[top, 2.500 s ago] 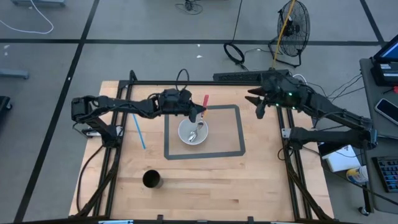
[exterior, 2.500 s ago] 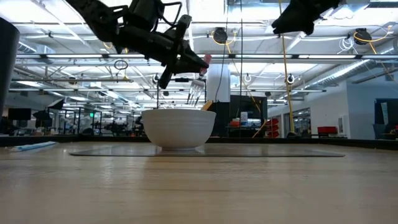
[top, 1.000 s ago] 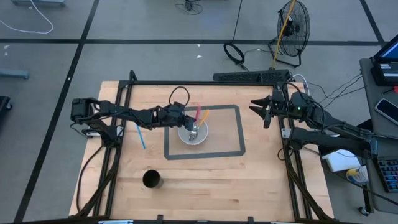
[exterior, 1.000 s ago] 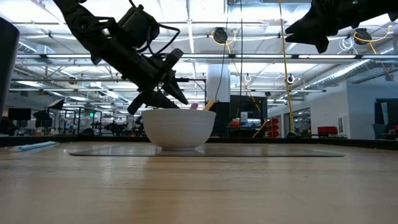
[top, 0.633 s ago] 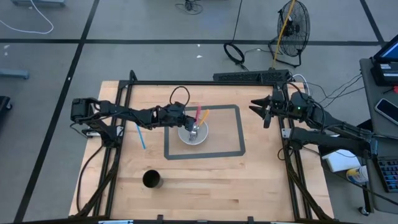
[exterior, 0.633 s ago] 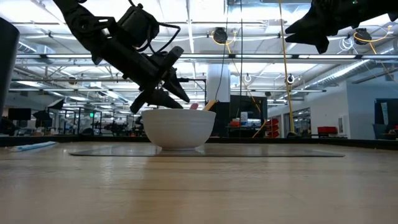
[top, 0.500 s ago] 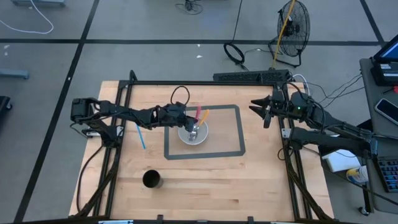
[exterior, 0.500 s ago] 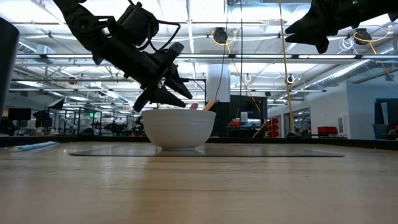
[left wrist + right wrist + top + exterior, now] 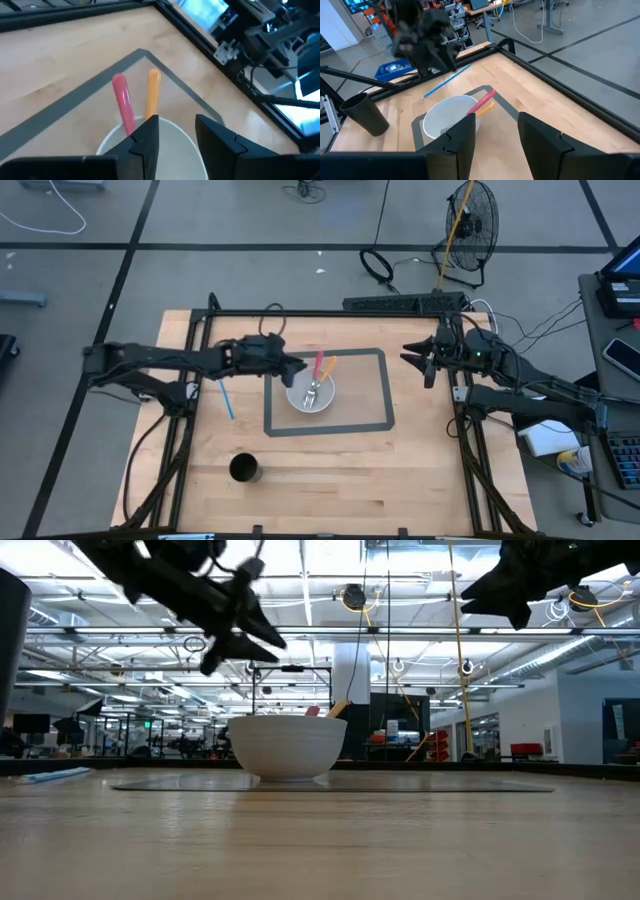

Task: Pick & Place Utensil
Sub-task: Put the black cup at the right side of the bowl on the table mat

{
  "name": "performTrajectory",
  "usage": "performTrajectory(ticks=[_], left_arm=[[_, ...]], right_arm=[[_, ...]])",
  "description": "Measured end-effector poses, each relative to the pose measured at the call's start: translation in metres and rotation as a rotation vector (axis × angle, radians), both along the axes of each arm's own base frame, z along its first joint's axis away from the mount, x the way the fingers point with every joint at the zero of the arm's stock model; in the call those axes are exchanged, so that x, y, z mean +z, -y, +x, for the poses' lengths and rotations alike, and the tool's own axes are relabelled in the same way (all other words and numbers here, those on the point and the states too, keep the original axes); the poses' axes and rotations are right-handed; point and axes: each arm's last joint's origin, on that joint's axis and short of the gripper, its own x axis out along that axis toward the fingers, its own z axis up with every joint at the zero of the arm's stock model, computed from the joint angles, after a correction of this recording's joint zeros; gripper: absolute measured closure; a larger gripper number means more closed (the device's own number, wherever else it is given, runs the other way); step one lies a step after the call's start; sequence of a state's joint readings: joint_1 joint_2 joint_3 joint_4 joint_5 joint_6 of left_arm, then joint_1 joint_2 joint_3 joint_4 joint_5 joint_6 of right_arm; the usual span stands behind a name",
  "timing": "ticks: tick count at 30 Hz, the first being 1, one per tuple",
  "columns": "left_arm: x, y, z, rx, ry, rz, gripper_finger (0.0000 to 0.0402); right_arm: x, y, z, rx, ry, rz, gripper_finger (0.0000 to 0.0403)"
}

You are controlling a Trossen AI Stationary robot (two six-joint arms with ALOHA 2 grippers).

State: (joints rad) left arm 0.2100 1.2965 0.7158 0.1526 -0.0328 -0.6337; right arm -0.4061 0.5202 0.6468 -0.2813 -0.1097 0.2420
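A black cylindrical cup [image 9: 245,469] stands at the near left, with a thin blue straw [image 9: 225,396] lying farther back. The left gripper [image 9: 296,370] hovers empty with fingers apart, just left of the white round bowl [image 9: 326,401]. Red-handled [image 9: 319,364] and orange-handled [image 9: 328,365] utensils lean in the bowl. The right gripper [image 9: 412,354] waits, parted and empty, far right.

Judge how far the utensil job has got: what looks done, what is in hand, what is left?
Done: a pink utensil and an orange one stand in the white bowl. In hand: nothing; the left claw hangs open and empty beside the bowl, and the right claw waits open at the table's right edge. Possibly left: the blue straw on the table.
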Motion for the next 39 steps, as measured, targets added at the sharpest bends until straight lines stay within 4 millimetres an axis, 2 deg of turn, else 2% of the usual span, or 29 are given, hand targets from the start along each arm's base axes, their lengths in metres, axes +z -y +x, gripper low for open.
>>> performTrajectory(ticks=[5,10,13,19,25,30,39], left_arm=[[0.029,0.01,-0.035,-0.024,-0.005,0.018,0.027],[0.05,0.028,-0.071,-0.095,0.005,0.009,0.027],[0.057,0.04,-0.092,-0.149,-0.004,-0.009,0.027],[0.057,0.06,-0.124,-0.3,-0.081,-0.087,0.027],[0.053,0.081,-0.137,-0.513,-0.149,-0.197,0.027],[0.049,0.098,-0.143,-0.638,-0.21,-0.19,0.027],[0.041,0.123,-0.142,-0.616,-0.287,-0.148,0.0271]], right_arm=[[-0.001,0.001,0.001,0.001,-0.009,0.001,0.0261],[-0.002,0.001,0.005,0.035,-0.008,0.029,0.0261],[-0.001,0.001,0.008,0.045,0.016,0.062,0.0261],[0.006,-0.001,0.017,0.06,0.109,0.114,0.0261],[0.013,-0.003,0.035,0.029,0.219,0.126,0.0261],[0.012,-0.006,0.055,0.003,0.265,0.163,0.0261],[0.005,-0.016,0.086,0.072,0.298,0.164,0.0261]])
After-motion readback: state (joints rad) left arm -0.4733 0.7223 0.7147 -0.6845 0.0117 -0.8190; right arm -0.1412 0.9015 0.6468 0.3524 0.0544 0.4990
